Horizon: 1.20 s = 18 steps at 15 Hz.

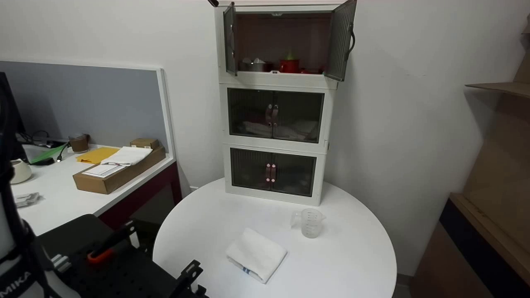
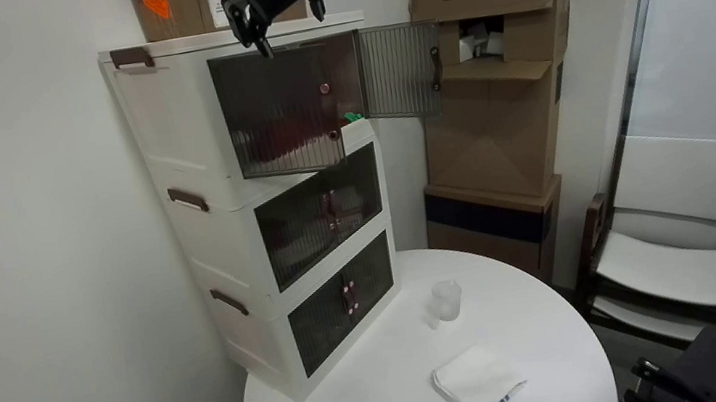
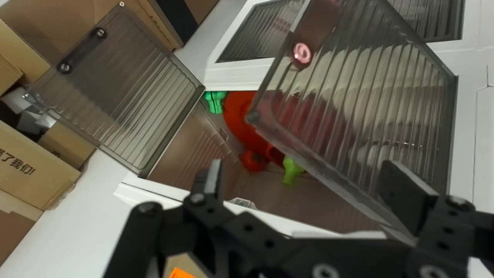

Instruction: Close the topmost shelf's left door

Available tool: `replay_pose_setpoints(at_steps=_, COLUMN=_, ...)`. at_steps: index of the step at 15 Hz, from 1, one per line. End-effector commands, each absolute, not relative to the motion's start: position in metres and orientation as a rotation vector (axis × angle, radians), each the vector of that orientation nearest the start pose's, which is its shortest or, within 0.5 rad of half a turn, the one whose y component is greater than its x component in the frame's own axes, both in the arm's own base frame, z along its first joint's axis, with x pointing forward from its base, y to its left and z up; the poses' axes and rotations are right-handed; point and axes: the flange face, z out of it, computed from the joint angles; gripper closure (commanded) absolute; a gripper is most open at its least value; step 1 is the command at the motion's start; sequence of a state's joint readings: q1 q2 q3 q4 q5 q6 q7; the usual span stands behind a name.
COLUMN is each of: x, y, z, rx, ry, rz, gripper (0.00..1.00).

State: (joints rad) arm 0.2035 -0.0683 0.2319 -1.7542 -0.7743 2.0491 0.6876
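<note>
the topmost shelf's left door point(image 2: 277, 116) is standing open at the front of the white cabinet point(image 2: 180, 129); in an exterior view it is facing nearly edge-on, so little of its face is showing. the right door point(image 1: 341, 41) is also standing open. the gripper point(image 3: 301, 170) is hovering by the top of the cabinet, its fingers point(image 3: 405, 197) standing wide apart. in the wrist view, which is showing the cabinet upside down, a finger is overlapping the left door's ribbed pane; whether it is touching, i cannot tell. in an exterior view a dark piece point(image 1: 213, 2) is poking in at the upper edge, too cropped to name, and the arm point(image 1: 25, 273) is showing at the lower left, mostly cut off. inside, a red pot point(image 1: 289, 66) and a grey vessel point(image 1: 256, 66) are sitting low. in the wrist view a tomato point(image 3: 253, 161) is lying near a light green thing point(image 3: 291, 172) partly hiding behind the left door. pale folds point(image 1: 292, 129) are showing only dimly behind the middle shelf's closed doors point(image 1: 274, 116). a cardboard box point(image 2: 172, 5) is sitting on the cabinet, its upper part being cut off by the frame. on the round table point(image 1: 343, 265) a folded cloth point(image 1: 256, 254) and a clear measuring cup point(image 1: 311, 223) are resting apart.
</note>
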Motion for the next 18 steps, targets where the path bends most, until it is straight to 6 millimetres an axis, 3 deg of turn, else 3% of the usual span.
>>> replay_pose_setpoints(at_steps=1, x=0.539, y=0.206, z=0.629, rx=-3.265, ry=-0.013, rz=-1.141, gripper=0.0)
replay_pose_setpoints(at_steps=7, x=0.548, y=0.207, z=0.598, rx=-2.967, ry=-0.213, rz=-0.99, gripper=0.0)
replay_pose_setpoints(at_steps=15, x=0.594, y=0.139, z=0.559, rx=-3.02, ry=-0.099, rz=-0.859, gripper=0.0)
replay_pose_setpoints(at_steps=18, x=0.603, y=0.129, z=0.55, rx=-3.028, ry=-0.068, rz=-0.856, gripper=0.0)
